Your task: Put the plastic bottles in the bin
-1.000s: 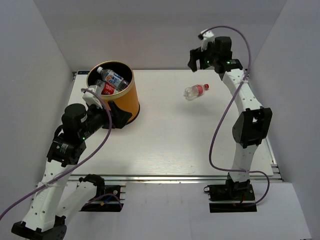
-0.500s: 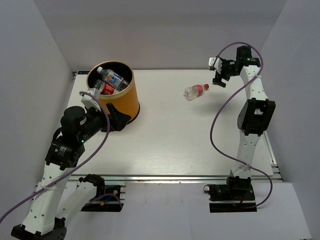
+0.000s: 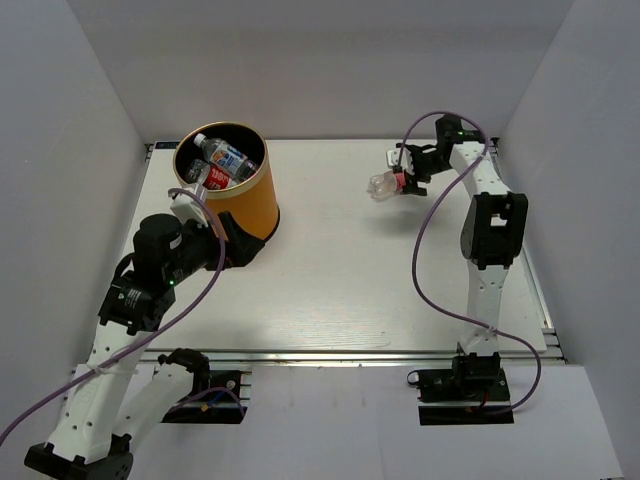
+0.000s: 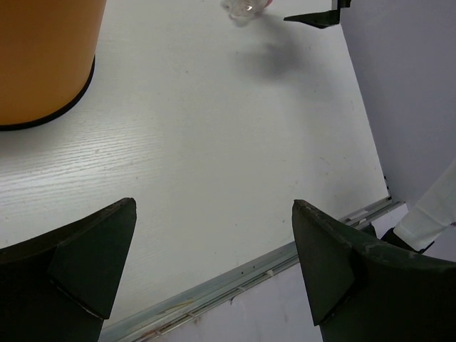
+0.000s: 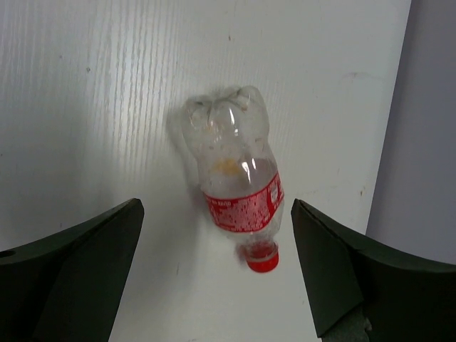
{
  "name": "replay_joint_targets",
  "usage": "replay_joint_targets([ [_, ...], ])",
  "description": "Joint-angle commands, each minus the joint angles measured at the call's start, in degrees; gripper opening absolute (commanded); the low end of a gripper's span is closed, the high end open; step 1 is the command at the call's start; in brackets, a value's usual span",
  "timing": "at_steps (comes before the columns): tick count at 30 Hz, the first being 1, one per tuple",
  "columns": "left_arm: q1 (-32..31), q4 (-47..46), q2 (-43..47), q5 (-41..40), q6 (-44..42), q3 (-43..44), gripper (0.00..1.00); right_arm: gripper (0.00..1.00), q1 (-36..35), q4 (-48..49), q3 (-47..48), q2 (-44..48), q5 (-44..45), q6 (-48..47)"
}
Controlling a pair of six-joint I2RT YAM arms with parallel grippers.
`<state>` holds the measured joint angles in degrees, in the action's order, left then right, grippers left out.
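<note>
A clear plastic bottle with a red label and red cap lies on its side on the white table at the far right. It also shows in the right wrist view, cap towards the camera. My right gripper is open and low over it; in the right wrist view the fingers stand either side of the bottle without touching it. The orange-yellow bin stands at the far left with several bottles inside. My left gripper is open and empty just in front of the bin.
The left wrist view shows the bin's wall at top left, bare white table, the table's metal front edge, and the lone bottle at the top edge. White enclosure walls surround the table.
My right arm has swung down from high near the back wall to the bottle, its gripper now open around it. My left arm has barely moved by the bin.
</note>
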<state>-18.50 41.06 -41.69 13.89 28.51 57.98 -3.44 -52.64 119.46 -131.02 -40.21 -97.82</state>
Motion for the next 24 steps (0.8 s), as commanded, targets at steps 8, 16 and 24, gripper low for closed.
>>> replay_joint_targets([
  [8, -0.04, 0.34, -1.73, -0.88, 0.49, -0.14, 1.00, 0.90, -4.91, 7.73, 3.50, -5.55, 4.59, 0.78],
  [16, -0.04, 2.80, -1.20, -1.41, 1.02, 0.38, 1.00, 0.90, -6.14, -2.11, 9.30, -12.85, 12.60, -3.61],
  [24, -0.04, 4.03, -0.67, -1.94, 1.55, 0.91, 1.00, 0.32, -6.14, -10.71, 8.34, -14.09, 17.09, -5.19],
])
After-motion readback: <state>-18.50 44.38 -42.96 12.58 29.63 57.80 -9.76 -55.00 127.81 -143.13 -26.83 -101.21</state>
